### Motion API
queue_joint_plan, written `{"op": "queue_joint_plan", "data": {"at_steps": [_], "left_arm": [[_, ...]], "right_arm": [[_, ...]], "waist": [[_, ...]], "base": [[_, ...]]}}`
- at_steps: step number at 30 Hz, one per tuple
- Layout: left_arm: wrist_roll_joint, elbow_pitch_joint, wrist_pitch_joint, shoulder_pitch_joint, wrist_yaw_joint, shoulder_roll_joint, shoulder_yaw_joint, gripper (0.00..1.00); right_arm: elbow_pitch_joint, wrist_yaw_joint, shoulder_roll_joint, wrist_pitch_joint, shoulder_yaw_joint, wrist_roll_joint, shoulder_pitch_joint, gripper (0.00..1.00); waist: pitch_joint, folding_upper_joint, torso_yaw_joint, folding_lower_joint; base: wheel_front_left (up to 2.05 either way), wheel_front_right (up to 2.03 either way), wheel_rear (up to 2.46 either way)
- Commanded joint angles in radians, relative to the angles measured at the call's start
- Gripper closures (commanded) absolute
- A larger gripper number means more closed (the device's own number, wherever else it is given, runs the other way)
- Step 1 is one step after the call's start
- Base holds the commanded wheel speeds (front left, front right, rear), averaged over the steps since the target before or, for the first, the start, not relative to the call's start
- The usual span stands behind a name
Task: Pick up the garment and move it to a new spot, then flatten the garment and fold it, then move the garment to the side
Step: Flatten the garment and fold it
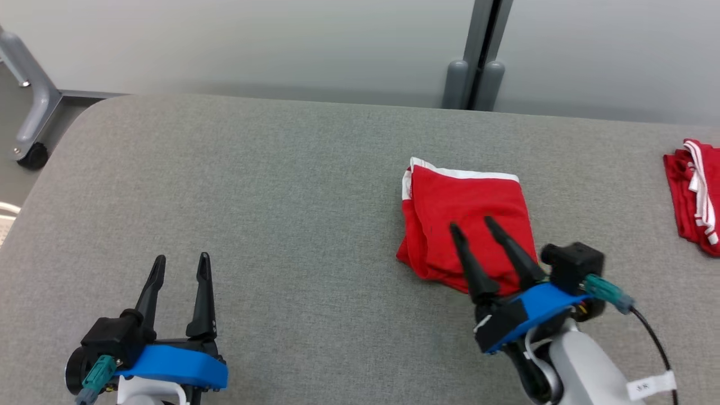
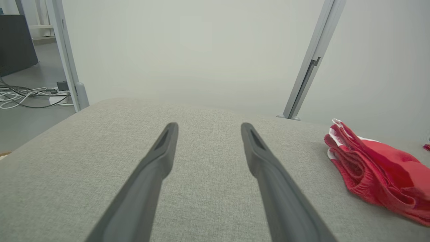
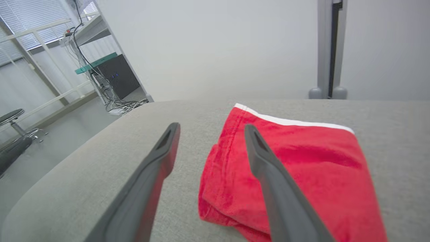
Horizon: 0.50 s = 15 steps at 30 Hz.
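The garment (image 1: pixel 450 208) is red with a white trim, folded into a thick rectangle on the grey table, right of centre. It also lies at the right in the left wrist view (image 2: pixel 379 174) and under the fingers in the right wrist view (image 3: pixel 312 161). My right gripper (image 1: pixel 472 226) hovers over the garment's near half, open, with nothing between its fingers (image 3: pixel 161 158). My left gripper (image 1: pixel 181 259) stands open at the lower left over bare table, far from the garment, its fingers (image 2: pixel 158 158) apart.
A second red and white cloth (image 1: pixel 694 194) lies at the table's right edge. The grey padded table (image 1: pixel 253 185) has a rounded far-left corner. Behind it stand a pale wall and a grey post (image 1: pixel 475 62). A wheeled frame leg (image 1: pixel 31 101) is at the far left.
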Motion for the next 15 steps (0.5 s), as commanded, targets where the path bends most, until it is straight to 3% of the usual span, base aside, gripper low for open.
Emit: {"op": "queue_joint_plan", "data": {"at_steps": [1, 8, 15], "left_arm": [[0.003, -0.003, -0.004, 0.008, 0.0, 0.006, 0.009, 0.0], [0.019, -0.019, -0.004, 0.044, 0.006, 0.015, 0.03, 0.0], [0.019, 0.006, -0.004, 0.066, 0.009, 0.029, 0.035, 0.0]], "right_arm": [[-0.012, 0.0, -0.005, -0.008, -0.019, -0.013, 0.026, 0.0], [-0.144, 0.0, -0.003, 0.028, -0.287, -0.135, 0.164, 0.0], [-0.209, 0.0, -0.003, 0.079, -0.383, -0.205, 0.237, 0.0]], "waist": [[-0.017, 0.0001, -0.018, 0.0001], [-0.05, 0.0001, -0.075, 0.0001], [-0.086, 0.0001, -0.12, 0.0001]], "base": [[0.0, 0.0, 0.0], [0.0, 0.0, 0.0], [0.0, 0.0, 0.0]]}}
